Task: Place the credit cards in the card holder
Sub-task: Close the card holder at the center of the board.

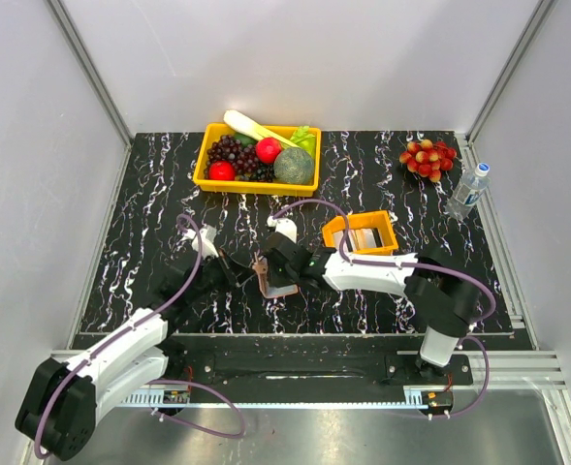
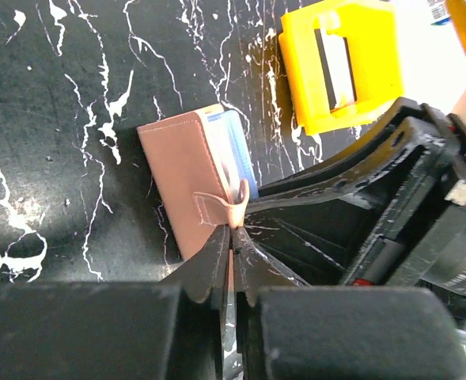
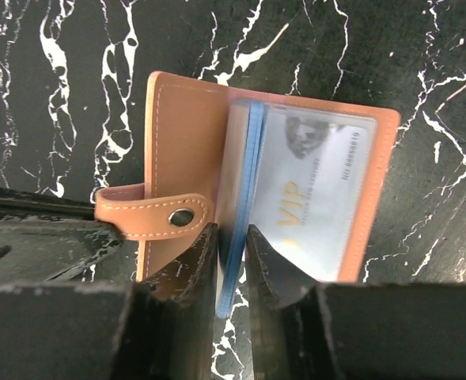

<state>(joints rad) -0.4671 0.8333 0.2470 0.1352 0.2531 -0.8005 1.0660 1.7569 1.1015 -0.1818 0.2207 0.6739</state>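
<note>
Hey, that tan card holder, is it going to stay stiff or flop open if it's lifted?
Probably floppy: the card holder is open, and its clear sleeves are held together in a neat stack. Its snap strap curves limply, so a lift by it would likely let the holder swing. It looks thin, so likely light.

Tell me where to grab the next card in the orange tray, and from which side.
Take the top credit card by its opposite side edges, coming straight down from above. The cards seem to lie flat inside the orange tray, whose walls block the sides.
</note>
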